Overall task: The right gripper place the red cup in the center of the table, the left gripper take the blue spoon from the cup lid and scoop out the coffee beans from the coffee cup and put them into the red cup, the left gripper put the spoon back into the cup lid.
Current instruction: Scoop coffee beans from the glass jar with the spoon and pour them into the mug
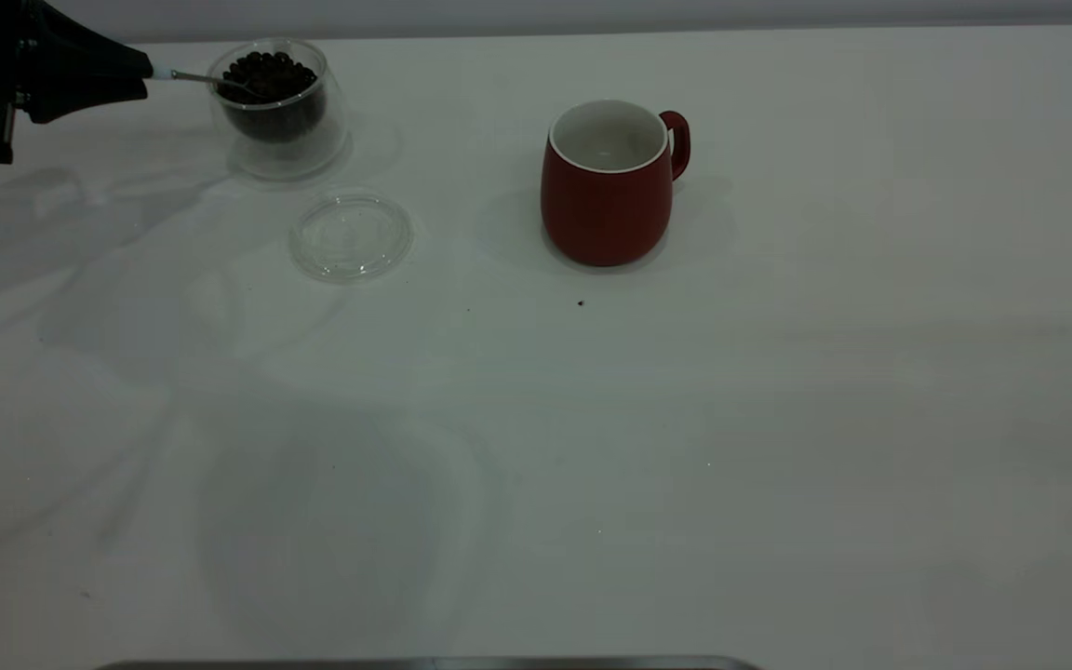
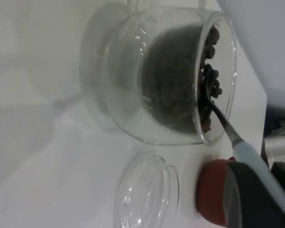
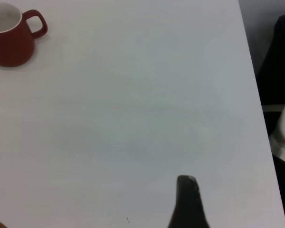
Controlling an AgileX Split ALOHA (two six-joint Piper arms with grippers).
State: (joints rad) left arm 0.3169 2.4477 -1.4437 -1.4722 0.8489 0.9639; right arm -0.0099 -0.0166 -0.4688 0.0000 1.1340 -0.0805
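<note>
exterior view, upper left: the black left gripper (image 1: 147, 76), fingers clenched on the pale-blue-handled metal spoon (image 1: 206, 80), dips it into dark coffee beans (image 1: 268, 76) in the clear glass cup (image 1: 280, 107). the round transparent lid (image 1: 351, 235) lies bare. the dark red mug (image 1: 609, 186) stands mid-counter, apparently empty. left wrist view: the spoon's bowl sits among the beans. right wrist view: the right gripper (image 3: 187, 202) is parked, fingers' state untellable. pouring and spoon return remain.

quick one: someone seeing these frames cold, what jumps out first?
Probably the red cup, the only strong colour, standing upright and empty near the middle of the white table. Next, at the far left corner, the left gripper holds the blue spoon with its bowl dipped into the coffee beans in the coffee cup. The cup lid lies empty just in front of that cup.
</note>
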